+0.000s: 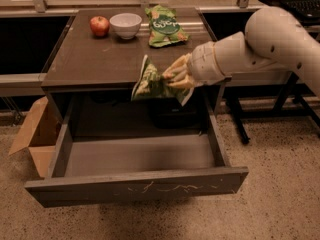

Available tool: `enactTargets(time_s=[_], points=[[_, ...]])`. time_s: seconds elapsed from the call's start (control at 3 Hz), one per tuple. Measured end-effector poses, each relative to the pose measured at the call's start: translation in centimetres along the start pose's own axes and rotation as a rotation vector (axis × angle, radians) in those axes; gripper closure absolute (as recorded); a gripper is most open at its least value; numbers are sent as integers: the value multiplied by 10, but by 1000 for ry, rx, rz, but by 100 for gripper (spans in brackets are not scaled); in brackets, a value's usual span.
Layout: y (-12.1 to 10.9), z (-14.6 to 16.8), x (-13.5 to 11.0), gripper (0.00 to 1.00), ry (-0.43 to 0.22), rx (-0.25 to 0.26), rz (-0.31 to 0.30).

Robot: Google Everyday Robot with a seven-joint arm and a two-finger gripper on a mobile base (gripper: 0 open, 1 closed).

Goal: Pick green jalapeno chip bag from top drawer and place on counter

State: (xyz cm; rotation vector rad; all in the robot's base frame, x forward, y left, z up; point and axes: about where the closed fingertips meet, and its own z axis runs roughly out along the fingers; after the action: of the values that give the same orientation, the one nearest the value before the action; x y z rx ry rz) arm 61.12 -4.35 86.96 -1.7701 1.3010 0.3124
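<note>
The green jalapeno chip bag (pixel 151 83) is crumpled, mid-green with mottled yellowish print. It hangs in my gripper (pixel 174 78), which is shut on its right side. The bag is lifted to the level of the counter's front edge, above the open top drawer (pixel 135 159). The drawer is pulled out, grey, with pale scratches on its front panel (pixel 140 187); a black object shows inside it, at the back right. The counter (pixel 100 54) is a glossy grey-brown tabletop just behind the bag. My white arm reaches in from the right.
On the counter's far edge stand a red apple (pixel 99 25), a white bowl (pixel 125 24) and a paler green bag with a dark round logo (pixel 164 25). A cardboard box (pixel 35 134) sits on the floor left of the drawer. Dark table legs stand at right.
</note>
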Motion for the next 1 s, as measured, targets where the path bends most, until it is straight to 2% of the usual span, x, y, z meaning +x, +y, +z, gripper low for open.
enactTargets(time_s=[0.33,0.67,1.0], points=[[-55,-21,1,100,-34,93,-43],[-104,-28,15,100,-74,166,-41],[-139,-26,35,81,-121,213,7]])
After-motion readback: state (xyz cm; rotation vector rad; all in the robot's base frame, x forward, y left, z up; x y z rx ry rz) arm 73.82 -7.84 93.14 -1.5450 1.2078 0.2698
